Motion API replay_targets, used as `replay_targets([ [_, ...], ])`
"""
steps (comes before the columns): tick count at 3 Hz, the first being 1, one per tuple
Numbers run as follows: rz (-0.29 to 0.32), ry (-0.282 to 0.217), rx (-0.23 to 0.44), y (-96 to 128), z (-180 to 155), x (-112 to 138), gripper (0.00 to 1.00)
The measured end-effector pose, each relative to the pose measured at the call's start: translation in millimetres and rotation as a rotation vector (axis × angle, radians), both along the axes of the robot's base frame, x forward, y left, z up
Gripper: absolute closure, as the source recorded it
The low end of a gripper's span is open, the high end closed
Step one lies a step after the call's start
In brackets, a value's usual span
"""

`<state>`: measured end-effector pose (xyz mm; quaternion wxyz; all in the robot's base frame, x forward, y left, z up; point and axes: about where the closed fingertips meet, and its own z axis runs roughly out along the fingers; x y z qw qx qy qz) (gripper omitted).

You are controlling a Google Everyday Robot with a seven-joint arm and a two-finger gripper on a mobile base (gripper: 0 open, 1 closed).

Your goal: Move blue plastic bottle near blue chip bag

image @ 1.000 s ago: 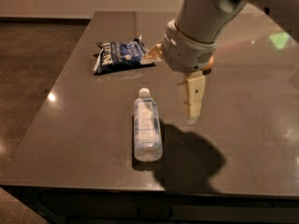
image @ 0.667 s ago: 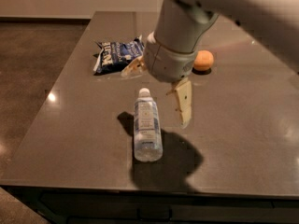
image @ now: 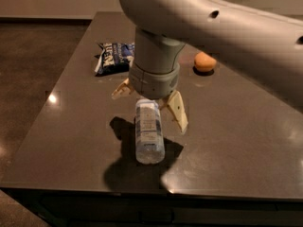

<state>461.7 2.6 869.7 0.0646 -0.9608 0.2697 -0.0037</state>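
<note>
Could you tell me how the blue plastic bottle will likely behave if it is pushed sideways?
The blue plastic bottle lies on its side on the smooth table, so it would probably roll. It looks thin-walled, so likely light and slightly squashy. The gripper, open, straddles its far end.

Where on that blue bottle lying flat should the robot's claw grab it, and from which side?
Probably across its round body, from straight above: the blue plastic bottle lies on its side, so both long flanks are free. The gripper hangs open over its far end, straddling it.
</note>
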Motion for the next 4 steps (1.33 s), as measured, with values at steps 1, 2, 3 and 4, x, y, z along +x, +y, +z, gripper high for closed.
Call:
replay_targets([
  [1,0.057,-0.024,-0.092,0,-12,6,0.26],
  [2,0.073,-0.041,-0.135,-1,-13,14,0.55],
  [3,0.042,-0.060,-0.148,-2,-9,29,0.86],
  [4,-0.156,-0.107,-0.109,9,10,84,1.00],
])
